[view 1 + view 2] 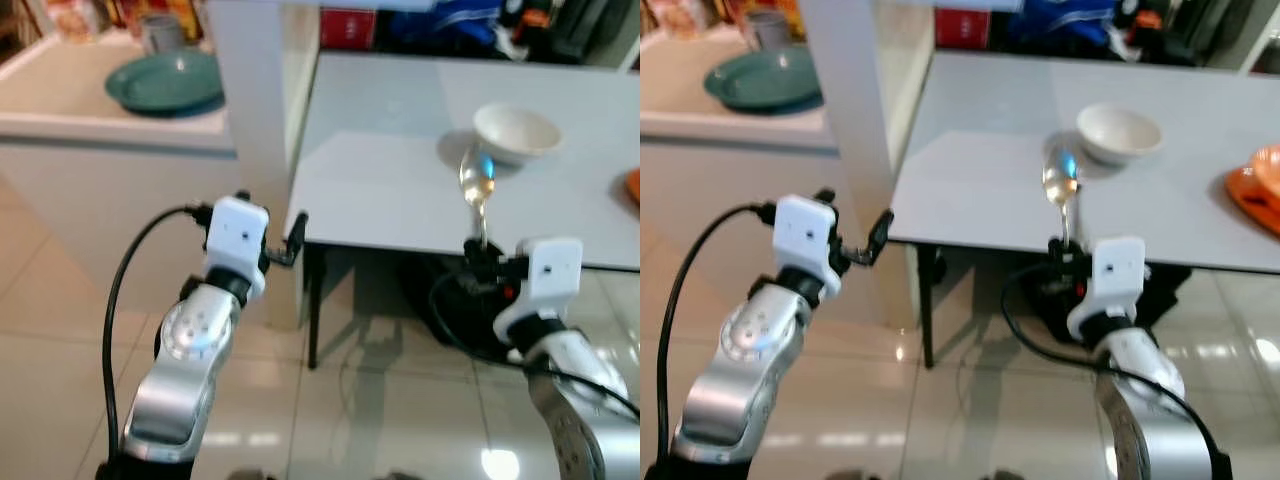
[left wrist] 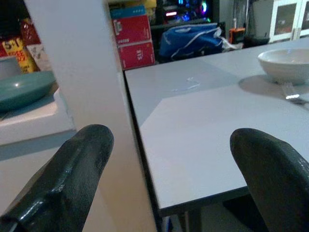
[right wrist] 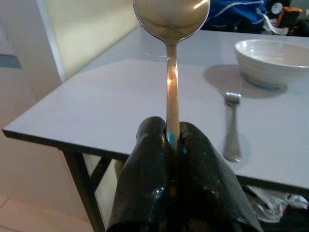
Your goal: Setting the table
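A grey table [image 1: 380,190] stands ahead of the robot. The right gripper [image 3: 173,140], raised just off the table's near edge, has its two black fingers pressed together on the handle of a metal spoon [image 1: 477,183], which stands upright, bowl uppermost. A white bowl [image 1: 515,133] sits farther back on the table, with a fork [image 3: 232,125] lying in front of it. The left gripper [image 2: 169,164] hovers at the table's near left corner, fingers spread wide and holding nothing. A green plate [image 1: 165,82] rests on a white counter [image 1: 60,110] to the left.
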Robot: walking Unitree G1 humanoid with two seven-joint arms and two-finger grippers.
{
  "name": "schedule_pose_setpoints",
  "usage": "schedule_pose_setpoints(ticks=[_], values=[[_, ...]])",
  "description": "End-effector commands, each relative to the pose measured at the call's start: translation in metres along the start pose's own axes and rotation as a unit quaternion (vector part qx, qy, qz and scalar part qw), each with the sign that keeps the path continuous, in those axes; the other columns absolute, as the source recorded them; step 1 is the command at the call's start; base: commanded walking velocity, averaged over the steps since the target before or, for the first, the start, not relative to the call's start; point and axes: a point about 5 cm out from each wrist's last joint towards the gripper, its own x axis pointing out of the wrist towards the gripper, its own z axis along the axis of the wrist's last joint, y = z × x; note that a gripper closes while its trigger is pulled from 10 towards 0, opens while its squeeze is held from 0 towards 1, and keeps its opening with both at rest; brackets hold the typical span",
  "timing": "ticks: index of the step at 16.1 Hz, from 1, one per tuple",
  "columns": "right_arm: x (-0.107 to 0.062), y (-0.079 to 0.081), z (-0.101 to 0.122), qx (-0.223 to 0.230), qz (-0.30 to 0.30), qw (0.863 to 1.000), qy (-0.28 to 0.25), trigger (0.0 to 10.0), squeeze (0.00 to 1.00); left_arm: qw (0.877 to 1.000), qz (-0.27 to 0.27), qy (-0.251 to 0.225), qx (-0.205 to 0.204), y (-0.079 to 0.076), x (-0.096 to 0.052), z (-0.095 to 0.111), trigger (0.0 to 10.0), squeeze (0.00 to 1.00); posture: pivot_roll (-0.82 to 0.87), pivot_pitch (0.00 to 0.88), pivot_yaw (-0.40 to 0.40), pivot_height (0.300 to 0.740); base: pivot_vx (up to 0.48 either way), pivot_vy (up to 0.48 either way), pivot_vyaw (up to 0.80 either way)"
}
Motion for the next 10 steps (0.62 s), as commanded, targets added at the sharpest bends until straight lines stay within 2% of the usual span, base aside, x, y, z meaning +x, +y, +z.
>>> schedule_pose_setpoints(ticks=[1, 6, 8, 10], values=[[0.003, 0.005, 0.002, 0.005, 0.013, 1.000, -0.001, 10.0, 0.00, 1.000, -0.001, -0.008, 0.008, 0.004, 0.000, 0.004, 10.0, 0.00, -0.01, 0.068, -0.007, 0.740, 0.277, 0.000, 0.00], [0.010, 0.025, -0.002, 0.038, 0.057, 0.997, 0.027, 10.0, 0.00, 1.000, -0.009, 0.000, 0.008, 0.004, -0.007, 0.001, 10.0, 0.00, 0.00, 0.077, -0.017, 0.740, 0.322, 0.000, 0.00], [0.010, 0.026, -0.003, 0.017, 0.063, 0.997, 0.033, 10.0, 0.00, 1.000, -0.008, 0.000, 0.008, 0.005, -0.008, 0.002, 10.0, 0.00, 0.01, 0.076, -0.024, 0.740, 0.326, 0.000, 0.00], [0.013, 0.027, -0.004, 0.014, 0.062, 0.997, 0.035, 10.0, 0.00, 1.000, -0.004, 0.003, 0.012, 0.007, -0.010, 0.001, 10.0, 0.00, 0.02, 0.075, -0.026, 0.740, 0.324, 0.000, 0.80]])
